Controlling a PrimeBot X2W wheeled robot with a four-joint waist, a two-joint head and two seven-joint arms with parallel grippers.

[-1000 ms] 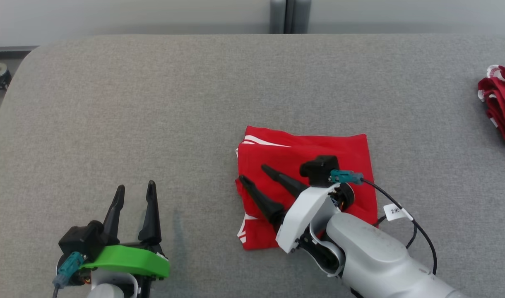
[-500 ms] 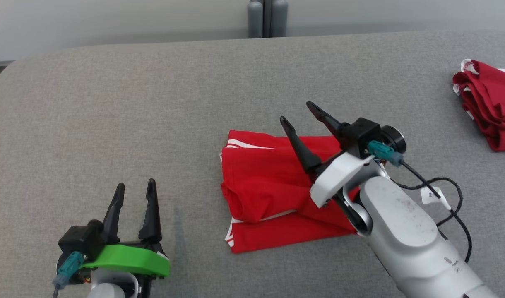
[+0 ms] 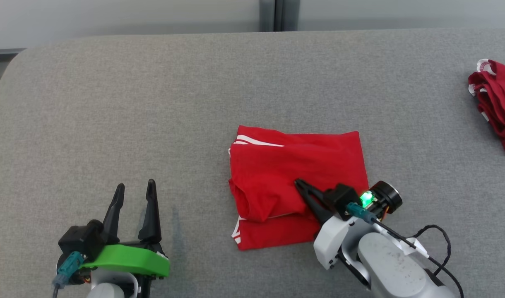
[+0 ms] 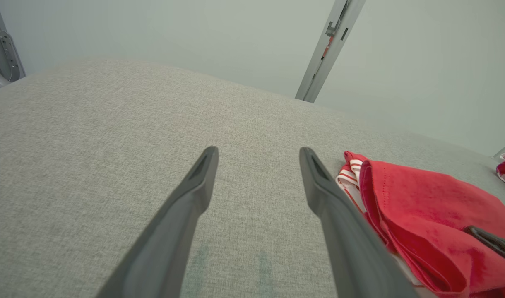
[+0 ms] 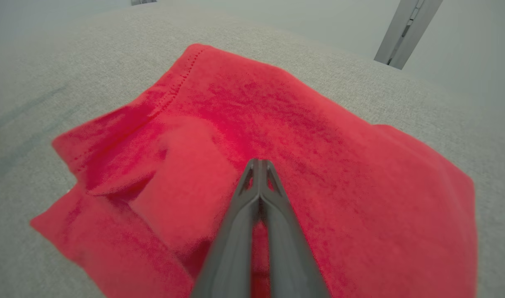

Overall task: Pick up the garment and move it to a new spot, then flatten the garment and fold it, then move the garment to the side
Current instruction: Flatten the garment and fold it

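The red garment (image 3: 285, 165) lies folded into a rough rectangle near the middle of the grey bench (image 3: 153, 103), with white stripes showing along its left edge. Its upper layer bulges into a soft roll toward the near left corner, so the fold is not quite flat.

The right tool (image 3: 297, 182) is clenched, its two fingers pressed into a single point over the near right part of the garment. In the right wrist view no fabric shows between them, and I cannot tell whether they touch the cloth or hover just above it. The left tool (image 3: 135, 184) is released with its fingers spread, near the front left of the bench and well apart from the garment. A pile of red cloth (image 3: 496, 99) sits at the far right edge.

The folding looks done. The step in hand seems to be pressing the fold flat before shifting the garment aside. To do that well, the shut fingers should work as a blunt blade, stroking low and lightly from the flat right side toward the bulge so the layers do not shear apart.

For the move, a grip should take every layer at one edge. The garment should slide rather than swing, or the fold may fall open.
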